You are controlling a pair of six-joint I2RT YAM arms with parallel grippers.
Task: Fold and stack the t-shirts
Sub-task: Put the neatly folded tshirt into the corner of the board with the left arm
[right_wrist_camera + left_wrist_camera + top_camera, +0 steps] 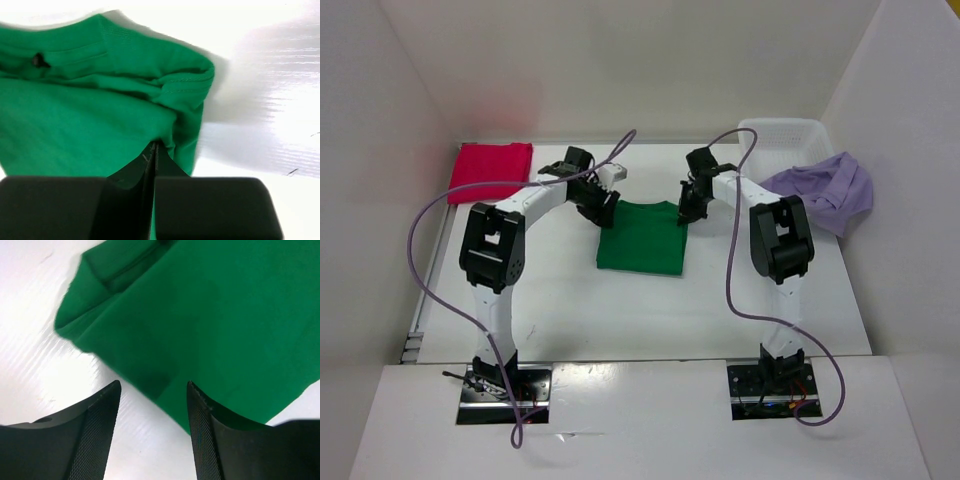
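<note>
Top external, folded green t-shirt (642, 238) centre of bench (620, 310), left fingers (100, 435) apart above its 11 o'clock corner, right fingers (210, 210) pressed together at its 1 o'clock corner

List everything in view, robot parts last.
red t-shirt: 1, red, folded, table's far left
green t-shirt: 1, green, table centre
lavender t-shirt: 1, pale purple, draped over the basket's right side
basket: 1, white, far right
table: 1, white
cables: 2, purple, along the arms
left end effector: black, open, over the green t-shirt's edge
right end effector: black, shut on the green t-shirt's edge
</note>
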